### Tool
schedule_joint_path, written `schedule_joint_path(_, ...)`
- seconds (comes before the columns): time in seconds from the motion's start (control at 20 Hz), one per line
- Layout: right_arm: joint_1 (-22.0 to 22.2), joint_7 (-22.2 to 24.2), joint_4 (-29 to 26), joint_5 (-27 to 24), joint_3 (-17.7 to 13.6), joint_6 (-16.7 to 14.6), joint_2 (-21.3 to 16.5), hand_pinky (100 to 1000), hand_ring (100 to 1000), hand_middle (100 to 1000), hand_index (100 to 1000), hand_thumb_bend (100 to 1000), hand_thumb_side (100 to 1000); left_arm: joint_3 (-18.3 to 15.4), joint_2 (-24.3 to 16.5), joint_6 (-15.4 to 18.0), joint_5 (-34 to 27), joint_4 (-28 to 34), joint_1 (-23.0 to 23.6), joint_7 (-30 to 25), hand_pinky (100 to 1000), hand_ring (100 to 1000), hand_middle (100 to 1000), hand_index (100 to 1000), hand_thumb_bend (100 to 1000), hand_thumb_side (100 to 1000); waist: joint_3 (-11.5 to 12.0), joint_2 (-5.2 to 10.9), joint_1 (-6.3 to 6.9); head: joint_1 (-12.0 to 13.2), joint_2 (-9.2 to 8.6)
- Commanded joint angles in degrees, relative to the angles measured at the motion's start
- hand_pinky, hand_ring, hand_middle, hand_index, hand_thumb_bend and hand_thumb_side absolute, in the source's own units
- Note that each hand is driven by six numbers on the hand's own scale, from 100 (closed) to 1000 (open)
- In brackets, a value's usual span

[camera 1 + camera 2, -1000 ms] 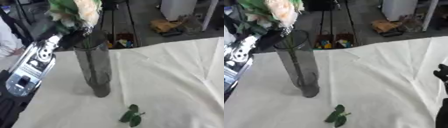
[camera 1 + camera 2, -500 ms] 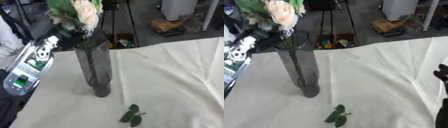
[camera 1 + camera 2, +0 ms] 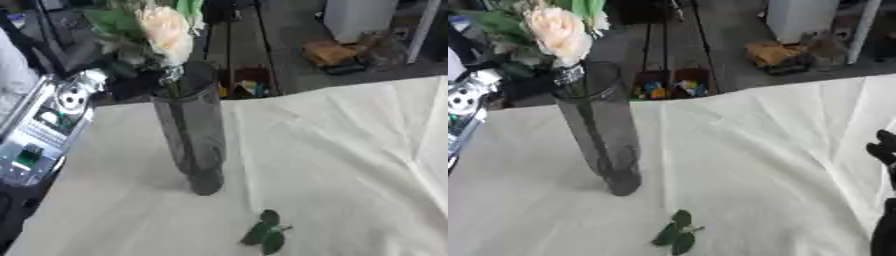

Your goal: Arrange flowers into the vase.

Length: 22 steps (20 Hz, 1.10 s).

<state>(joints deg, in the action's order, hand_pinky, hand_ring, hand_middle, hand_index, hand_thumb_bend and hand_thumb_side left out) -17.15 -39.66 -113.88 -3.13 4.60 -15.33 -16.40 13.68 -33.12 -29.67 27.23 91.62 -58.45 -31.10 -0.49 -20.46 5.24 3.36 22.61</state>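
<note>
Lower now, the flowers [image 3: 557, 35] sink into the vase [image 3: 605, 135]; left hand [image 3: 131, 82] holding stems could tip it.

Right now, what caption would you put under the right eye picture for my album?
Cream flowers stand in a tall grey vase on a white cloth; a green sprig lies in front.

Smoky grey see-through glass cylinder vase [image 3: 194, 135]; pale peach rose with green leaves [image 3: 559, 35]; dark green fallen leaf sprig [image 3: 266, 233]; plain cream cloth on tabletop [image 3: 350, 165]; black right robot hand [image 3: 883, 150].
</note>
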Motion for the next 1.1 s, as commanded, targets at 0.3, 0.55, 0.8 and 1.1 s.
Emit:
schedule_joint_path(0.3,-0.38,-0.09,-0.71,-0.38,-0.39,0.12,-1.14,696,723,498,767,100,1000,-1.56,-2.75,-0.31,1.43,0.51,-1.33,-4.42,1000,983,971,1000,323,840,0.23,1.82,0.05,-0.30,0.03)
schedule_joint_path(0.55,-0.24,-0.13,-0.71,-0.43,-0.45,0.23,-1.21,696,723,498,767,100,1000,-2.02,-3.55,-0.11,2.64,0.26,-1.06,-6.73,1000,987,975,1000,394,848,0.37,1.98,0.15,-0.33,0.18)
schedule_joint_path(0.8,-0.12,-0.24,-0.71,-0.42,-0.56,0.30,-1.23,697,723,498,764,100,1000,-2.20,-4.39,0.51,4.09,-0.23,-0.72,-8.91,1000,996,988,1000,698,912,0.39,2.09,0.17,-0.39,0.26)
schedule_joint_path(1.1,0.01,-0.34,-0.71,-0.66,-0.59,0.45,-1.15,698,724,497,765,100,1000,-2.63,-4.92,0.76,5.03,-0.57,-0.18,-10.02,1000,996,990,1000,711,931,0.53,2.02,0.16,-0.45,0.27)
